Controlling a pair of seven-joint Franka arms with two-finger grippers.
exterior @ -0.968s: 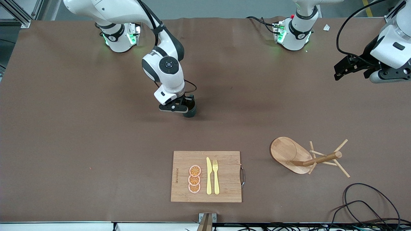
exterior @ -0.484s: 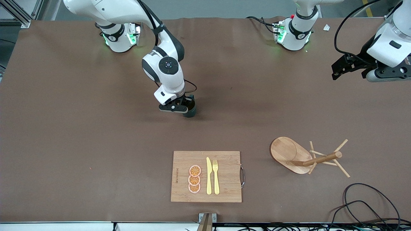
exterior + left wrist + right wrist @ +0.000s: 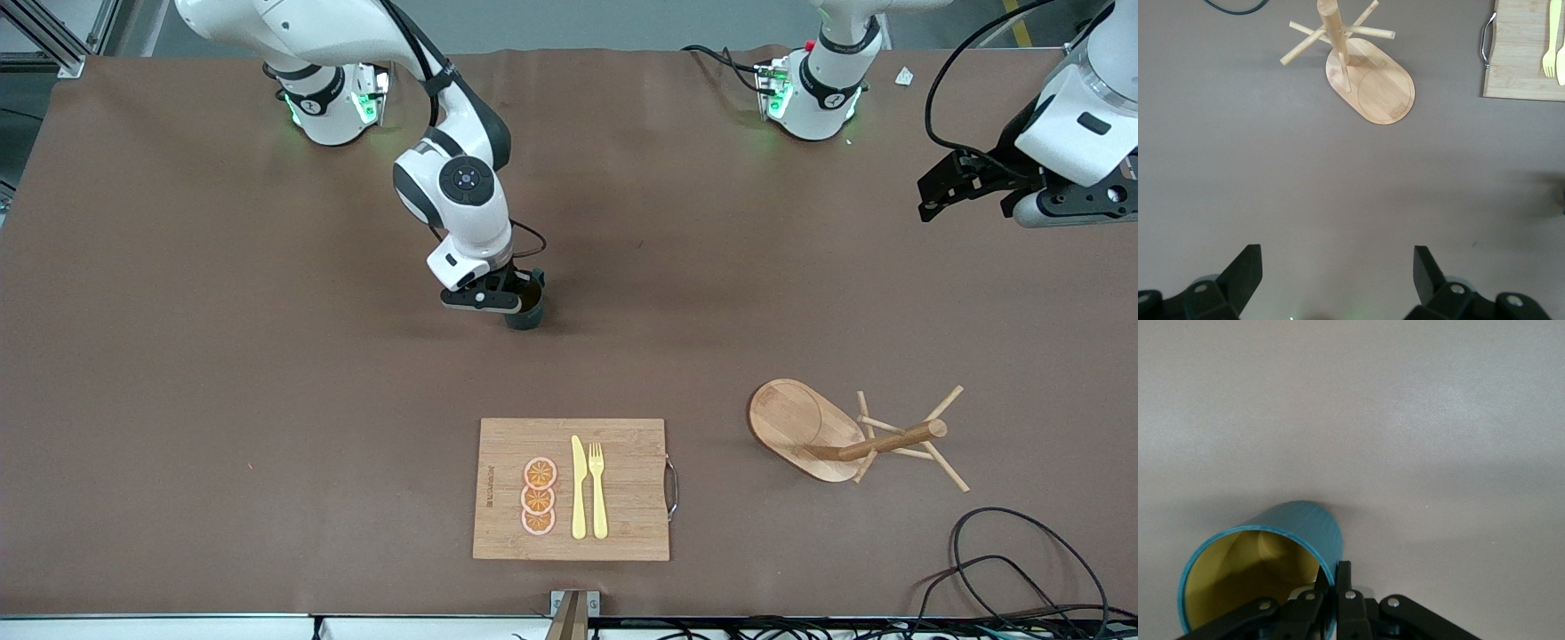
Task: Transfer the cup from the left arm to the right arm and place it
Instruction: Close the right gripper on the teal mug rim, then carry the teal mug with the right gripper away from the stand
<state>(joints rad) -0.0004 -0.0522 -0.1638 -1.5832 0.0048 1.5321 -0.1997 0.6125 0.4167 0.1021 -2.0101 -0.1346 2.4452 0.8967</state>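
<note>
The cup (image 3: pixel 526 309) is dark teal with a mustard-yellow inside and sits at the middle of the table, slightly tilted. My right gripper (image 3: pixel 520 298) is shut on the cup's rim, one finger inside and one outside. In the right wrist view the cup (image 3: pixel 1271 560) shows its yellow inside, with my right gripper (image 3: pixel 1331 577) pinching its wall. My left gripper (image 3: pixel 956 182) is open and empty, up in the air over the left arm's end of the table. In the left wrist view my left gripper (image 3: pixel 1337 267) shows its jaws wide apart over bare table.
A wooden cutting board (image 3: pixel 571 489) with orange slices (image 3: pixel 539 496), a yellow knife (image 3: pixel 579 487) and fork (image 3: pixel 597 489) lies near the front edge. An upright wooden mug tree (image 3: pixel 845 431) stands toward the left arm's end. Cables (image 3: pixel 1005 560) lie at the front corner.
The cup has tilted a little in my right gripper, so its yellow inside shows. My left arm shifted slightly, then stopped.
</note>
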